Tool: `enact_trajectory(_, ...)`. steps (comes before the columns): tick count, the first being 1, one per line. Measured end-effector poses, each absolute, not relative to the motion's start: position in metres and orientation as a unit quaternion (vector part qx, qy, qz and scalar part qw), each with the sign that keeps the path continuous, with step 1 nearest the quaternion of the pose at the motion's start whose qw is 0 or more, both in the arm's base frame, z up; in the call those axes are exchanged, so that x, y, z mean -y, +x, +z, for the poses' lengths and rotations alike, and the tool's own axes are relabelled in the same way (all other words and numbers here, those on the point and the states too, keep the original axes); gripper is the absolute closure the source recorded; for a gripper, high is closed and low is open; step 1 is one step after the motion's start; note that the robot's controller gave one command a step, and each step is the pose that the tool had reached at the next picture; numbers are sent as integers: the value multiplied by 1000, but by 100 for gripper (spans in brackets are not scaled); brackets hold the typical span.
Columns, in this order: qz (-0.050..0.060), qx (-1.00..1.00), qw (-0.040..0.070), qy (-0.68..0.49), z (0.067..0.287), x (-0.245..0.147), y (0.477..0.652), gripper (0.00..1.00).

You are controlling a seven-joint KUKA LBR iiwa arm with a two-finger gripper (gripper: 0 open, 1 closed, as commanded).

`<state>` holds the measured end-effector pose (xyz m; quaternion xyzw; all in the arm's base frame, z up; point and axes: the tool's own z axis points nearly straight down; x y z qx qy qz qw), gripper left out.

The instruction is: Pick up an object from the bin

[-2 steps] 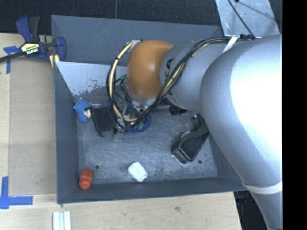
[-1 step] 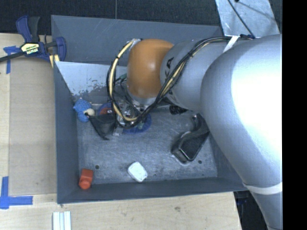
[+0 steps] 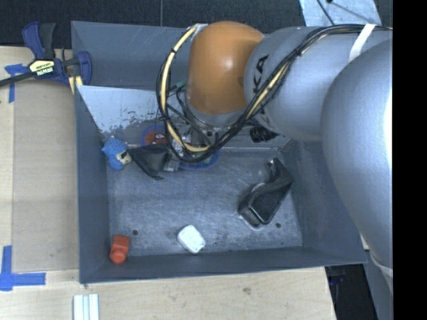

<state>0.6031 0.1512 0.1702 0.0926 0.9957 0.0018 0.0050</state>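
The pick is judged unfinished; whether the jaws, at eleven o'clock beside a crumpled black plastic piece (image 3: 150,160), are open cannot be told.

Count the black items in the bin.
2. One black piece lies at the back left, beside a blue thing; a larger black item lies at the right. The arm covers the back middle, so more may be hidden.
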Motion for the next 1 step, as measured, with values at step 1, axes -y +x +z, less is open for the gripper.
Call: enact_trajectory(1, 2, -996, 5, 92, 310, -154, 594, 100)
